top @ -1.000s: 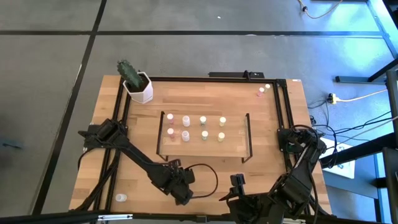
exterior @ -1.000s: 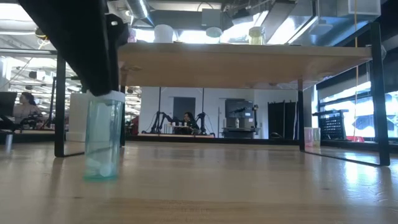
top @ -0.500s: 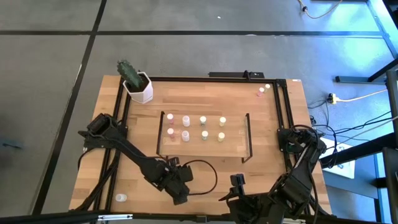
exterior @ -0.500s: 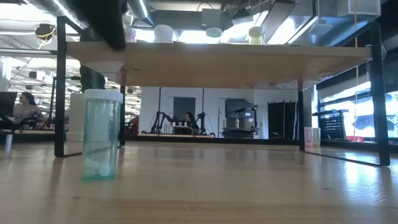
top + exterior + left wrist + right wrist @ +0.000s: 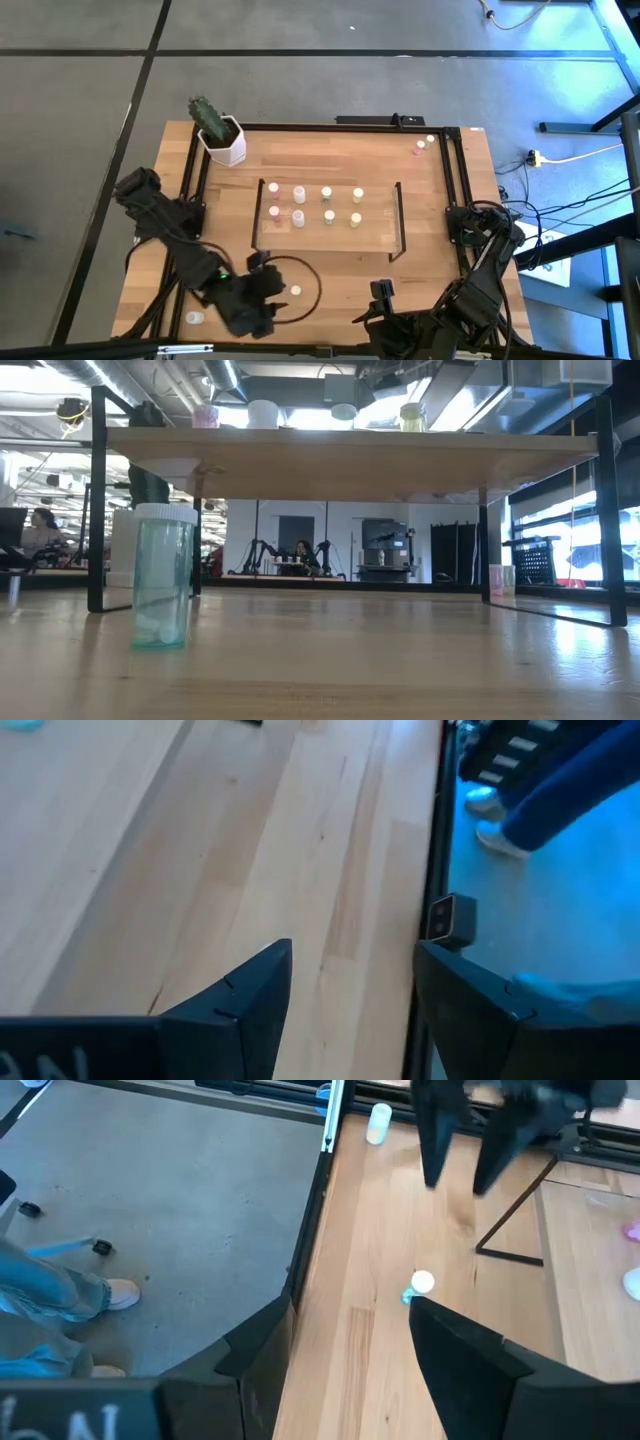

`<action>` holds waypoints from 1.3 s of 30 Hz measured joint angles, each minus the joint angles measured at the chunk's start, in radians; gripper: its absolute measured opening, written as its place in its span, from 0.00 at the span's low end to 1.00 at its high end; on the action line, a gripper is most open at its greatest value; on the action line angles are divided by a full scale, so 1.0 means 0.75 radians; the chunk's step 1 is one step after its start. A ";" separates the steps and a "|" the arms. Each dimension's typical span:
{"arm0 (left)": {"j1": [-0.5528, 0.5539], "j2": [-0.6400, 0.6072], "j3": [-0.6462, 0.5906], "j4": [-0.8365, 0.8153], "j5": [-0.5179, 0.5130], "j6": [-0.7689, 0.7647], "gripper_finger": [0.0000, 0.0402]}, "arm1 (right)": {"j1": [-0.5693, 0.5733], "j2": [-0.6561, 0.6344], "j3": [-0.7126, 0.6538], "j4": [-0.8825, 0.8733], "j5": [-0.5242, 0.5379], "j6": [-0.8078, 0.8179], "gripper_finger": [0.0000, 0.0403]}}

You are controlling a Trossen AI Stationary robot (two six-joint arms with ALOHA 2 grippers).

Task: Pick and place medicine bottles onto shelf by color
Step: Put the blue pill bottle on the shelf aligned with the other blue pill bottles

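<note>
A pale green bottle (image 5: 295, 290) with a white cap stands upright on its base on the table in front of the shelf. It also shows in the low view (image 5: 160, 575) and the right wrist view (image 5: 418, 1286). My left gripper (image 5: 255, 318) is open and empty, raised to the left of this bottle, and its own view (image 5: 350, 1010) shows nothing between the fingers. My right gripper (image 5: 350, 1360) is open and empty at the near right edge. The shelf (image 5: 380, 235) carries several pink, white, pale green and yellow bottles (image 5: 326, 192) in rows.
Another bottle (image 5: 193, 318) stands at the near left corner. Two small bottles (image 5: 420, 148) stand at the far right corner. A white pot with a cactus (image 5: 222, 140) stands at the far left. A person's legs (image 5: 560, 780) show beyond the table's edge.
My left gripper has risen off the pale green bottle's cap and moved toward the table's left and near edges. The bottle stays upright where it stood.
</note>
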 joint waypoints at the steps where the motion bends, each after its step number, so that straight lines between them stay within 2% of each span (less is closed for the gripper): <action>1: -0.027 -0.008 0.000 -0.008 -0.034 -0.014 0.50 | 0.000 0.000 0.000 0.004 0.000 0.000 0.51; 9: -0.222 -0.019 0.000 -0.069 -0.264 -0.236 0.50 | -0.021 0.000 -0.005 0.150 0.012 0.025 0.51; 16: -0.345 -0.018 0.000 -0.072 -0.478 -0.337 0.50 | -0.109 0.001 -0.115 0.250 0.001 0.006 0.51; 20: -0.385 -0.018 0.000 -0.071 -0.522 -0.365 0.50 | -0.164 0.006 -0.235 0.416 -0.039 -0.111 0.51; 25: -0.405 -0.017 0.000 -0.070 -0.535 -0.386 0.50 | -0.217 0.006 -0.429 0.724 -0.168 -0.318 0.51; 28: -0.409 -0.017 0.000 -0.070 -0.536 -0.387 0.50 | -0.248 0.006 -0.554 0.883 -0.174 -0.388 0.51; 39: -0.409 -0.017 0.000 -0.070 -0.535 -0.388 0.50 | -0.377 0.007 -0.950 1.251 -0.178 -0.419 0.51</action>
